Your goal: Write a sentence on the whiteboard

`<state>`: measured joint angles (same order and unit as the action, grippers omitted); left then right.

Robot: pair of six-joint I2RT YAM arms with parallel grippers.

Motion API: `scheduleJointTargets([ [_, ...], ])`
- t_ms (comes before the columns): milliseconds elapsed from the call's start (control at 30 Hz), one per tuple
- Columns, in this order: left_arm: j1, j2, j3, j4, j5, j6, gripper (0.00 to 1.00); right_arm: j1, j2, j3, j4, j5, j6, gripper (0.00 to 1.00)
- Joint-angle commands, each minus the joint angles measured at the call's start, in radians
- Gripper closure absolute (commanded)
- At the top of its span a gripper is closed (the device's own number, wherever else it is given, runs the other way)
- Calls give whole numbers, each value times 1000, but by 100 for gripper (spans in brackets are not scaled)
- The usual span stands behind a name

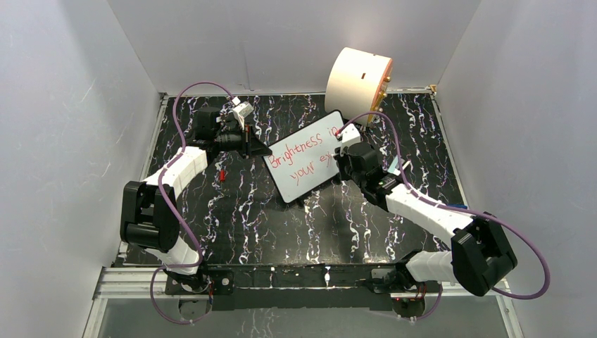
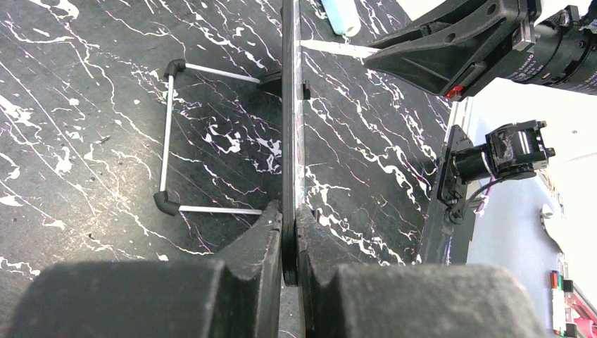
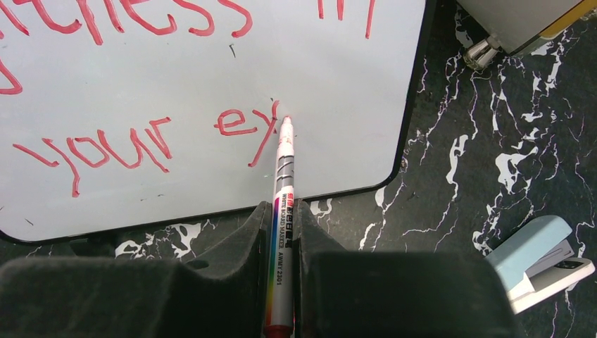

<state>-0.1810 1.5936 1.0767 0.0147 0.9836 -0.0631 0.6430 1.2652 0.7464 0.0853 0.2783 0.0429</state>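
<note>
L fingers (image 2: pixel 257 243) clenched on flat black-rimmed whiteboard (image 3: pixel 352 84) edge; R fingers (image 3: pixel 243 250) grasp slim marker (image 3: pixel 284 183), tip on red sentence (image 3: pixel 243 127); marbled table (image 2: pixel 105 105).

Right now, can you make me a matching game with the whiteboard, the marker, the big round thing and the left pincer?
Things:
1 whiteboard
2 marker
3 cream cylinder
4 left pincer

States:
A shut on the board's rim
B at the table's far edge
C bears red writing
D tip at the last red letter

Pairs: 1-C, 2-D, 3-B, 4-A
</note>
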Motion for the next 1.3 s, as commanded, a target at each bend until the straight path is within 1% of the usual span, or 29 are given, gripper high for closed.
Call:
scheduleJointTargets([
  [0,-35,48,-23,-102,-76,59,100,-5,15,43,62,-3,-19,100],
  [467,-35,49,-23,-102,-76,59,100,-22,16,31,84,51,-26,100],
  [1267,-37,49,-23,-104,-75,59,100,-24,14,64,102,-10,-34,100],
])
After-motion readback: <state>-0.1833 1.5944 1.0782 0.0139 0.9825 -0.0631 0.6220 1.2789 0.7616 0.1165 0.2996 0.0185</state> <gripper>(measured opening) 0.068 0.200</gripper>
